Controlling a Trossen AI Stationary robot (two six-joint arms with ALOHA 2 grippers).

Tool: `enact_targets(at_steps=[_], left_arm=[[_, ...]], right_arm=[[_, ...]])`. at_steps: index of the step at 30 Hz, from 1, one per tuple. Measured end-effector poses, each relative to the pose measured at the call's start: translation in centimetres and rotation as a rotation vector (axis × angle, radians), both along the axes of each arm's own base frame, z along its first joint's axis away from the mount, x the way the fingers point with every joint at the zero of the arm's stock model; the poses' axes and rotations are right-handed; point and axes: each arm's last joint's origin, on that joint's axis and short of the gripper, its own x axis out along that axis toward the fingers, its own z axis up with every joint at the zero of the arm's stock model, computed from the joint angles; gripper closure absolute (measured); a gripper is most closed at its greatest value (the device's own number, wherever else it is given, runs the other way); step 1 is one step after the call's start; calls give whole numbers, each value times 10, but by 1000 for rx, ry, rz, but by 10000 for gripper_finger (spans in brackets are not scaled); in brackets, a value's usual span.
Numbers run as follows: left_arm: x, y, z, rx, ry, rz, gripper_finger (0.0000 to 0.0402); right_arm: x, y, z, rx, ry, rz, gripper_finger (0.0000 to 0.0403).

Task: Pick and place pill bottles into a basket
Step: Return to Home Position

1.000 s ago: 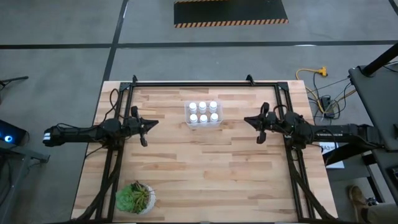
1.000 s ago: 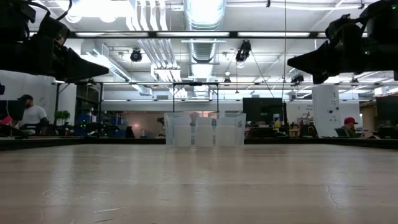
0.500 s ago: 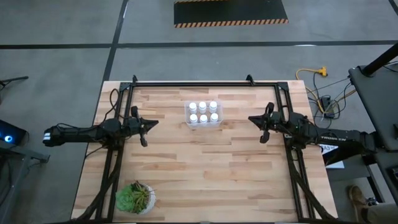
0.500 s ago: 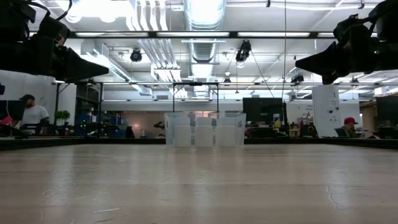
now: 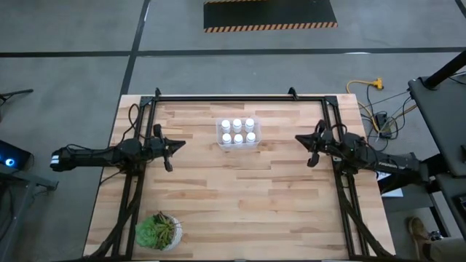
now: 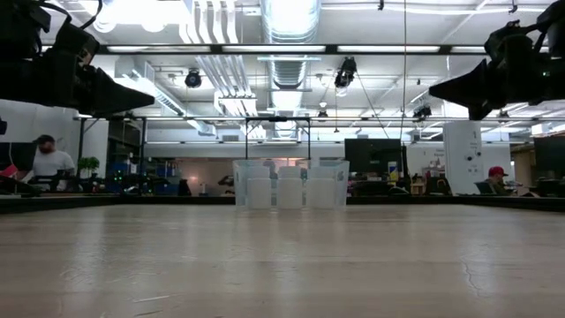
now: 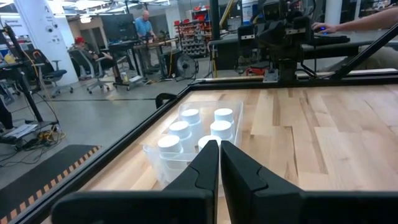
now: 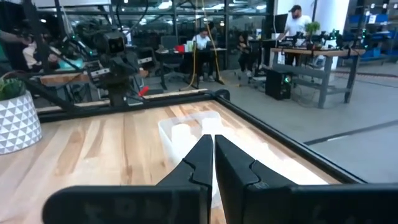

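Observation:
Several white pill bottles [image 5: 238, 131] stand upright in two rows inside the clear basket [image 5: 238, 143], which rests on the wooden table near its far edge, at the middle. The left wrist view shows the bottles' caps [image 7: 200, 127] inside the basket's wall [image 7: 155, 159]. My left gripper [image 5: 175, 143] hangs shut and level above the table, left of the basket. My right gripper [image 5: 301, 138] hangs shut and level, right of the basket. Neither holds anything. In the low view the basket [image 6: 290, 184] stands between both grippers, left [image 6: 146, 93] and right [image 6: 434, 91].
A green potted plant [image 5: 158, 231] in a white pot stands at the table's near left corner. A black frame [image 5: 240, 98] runs along the far edge and both sides. Bare wood [image 5: 240, 196] lies between the arms and toward the near edge. People sit at desks beyond the table.
My right gripper has drawn back toward the table's right edge, away from the basket, staying shut and level. The left arm, the basket and the bottles have kept still.

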Motion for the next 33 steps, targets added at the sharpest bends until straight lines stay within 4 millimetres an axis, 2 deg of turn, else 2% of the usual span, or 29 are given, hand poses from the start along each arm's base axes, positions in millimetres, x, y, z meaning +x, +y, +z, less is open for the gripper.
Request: enact_targets(at_steps=[20, 33], left_arm=[[0, 0, 0, -3, -3, 1, 402], [0, 0, 1, -1, -8, 1, 402]], right_arm=[[-3, 1, -1, 26, -7, -1, 394], [4, -1, -10, 59, 104, -1, 394]])
